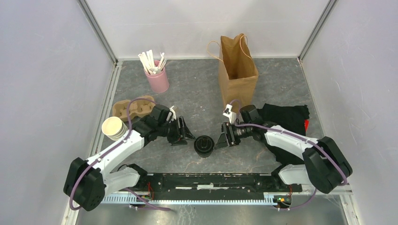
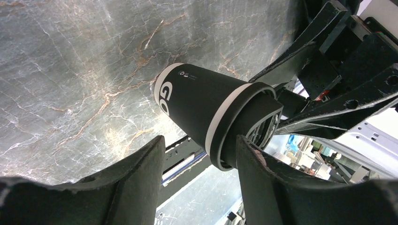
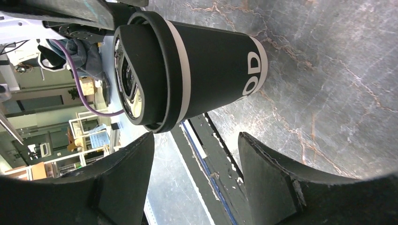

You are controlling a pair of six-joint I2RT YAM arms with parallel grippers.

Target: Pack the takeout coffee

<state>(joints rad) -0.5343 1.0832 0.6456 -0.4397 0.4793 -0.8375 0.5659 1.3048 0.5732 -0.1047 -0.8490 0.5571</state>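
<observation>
Though white-walled, veined tabletop [image 1: 281, 79], cup [image 1: 203, 145]

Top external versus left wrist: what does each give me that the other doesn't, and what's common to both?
Only top external: the brown paper bag standing open at the back, the pink cup of white sticks, the cardboard cup carrier, the stack of cream cups and the black cloth.

Only left wrist: the white "GO" lettering on the coffee cup and the cream band under its black lid.

Both: the lidded cup on the grey table, with the open left tool and right tool on opposite sides.
</observation>
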